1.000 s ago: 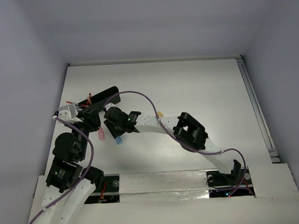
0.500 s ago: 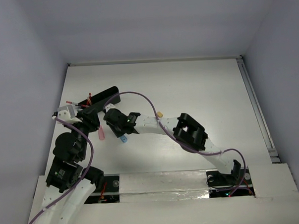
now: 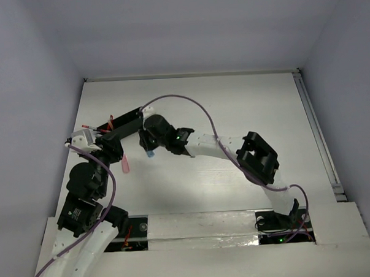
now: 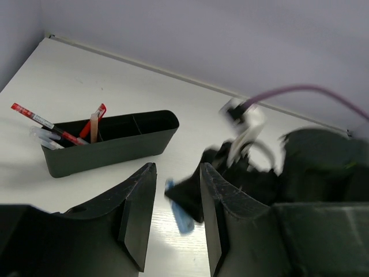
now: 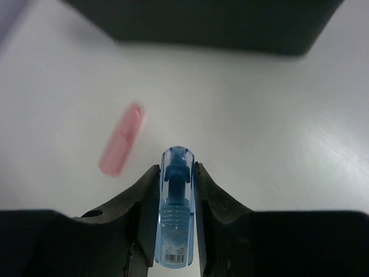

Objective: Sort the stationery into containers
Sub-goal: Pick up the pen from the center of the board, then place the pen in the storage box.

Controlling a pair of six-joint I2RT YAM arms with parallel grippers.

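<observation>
While right gripper (image 5: 176,173) pinches blue capsule (image 5: 174,222) between its jaws, pink capsule (image 5: 121,147) lies apart, ahead-left.

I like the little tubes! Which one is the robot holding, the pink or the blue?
The blue tube: it is pinched in the right gripper. The pink tube lies loose on the table, with nothing touching it.

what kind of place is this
Most likely a lab robot test cell: a white table boxed in by plain pale walls, a left arm and right arm mounted at its near edge, and a black box of pens to sort.
</observation>
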